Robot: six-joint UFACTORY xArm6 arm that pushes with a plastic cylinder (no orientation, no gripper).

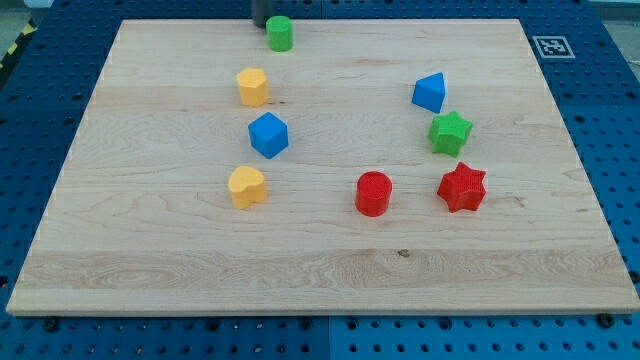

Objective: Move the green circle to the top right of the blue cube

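on my feed the wooden desk [150, 260] fills the frame, and i'll read the blocks from the view's left across to the right.

first comes a column near centre-left: a yellow heart-shaped block [246, 186] lowest, the blue cube [268, 135] just at its 1 o'clock, and a yellow block [253, 87] of roughly hexagonal shape at the cube's 11 o'clock. none of these three touch.

the green circle [280, 33] sits at the desk's far edge, almost straight at 12 o'clock from the blue cube, with the hexagonal yellow block lying near the line between them, slightly to the view's left. my tip [266, 24] shows as a dark stub at the view's top, tight against the green circle at its 10 o'clock; whether they actually touch i cannot tell. the rod carries no hand, so there is nothing to report as wide, narrow or holding.

further right, a red cylinder [374, 193] stands at the cube's 4 o'clock, well apart. then a right-hand cluster: a blue wedge-like block [430, 92] uppermost, a green star [450, 133] just at its 5 o'clock, and a red star [462, 187] at 6 o'clock below that.

a printed marker tag [552, 46] lies off the desk's far right corner.
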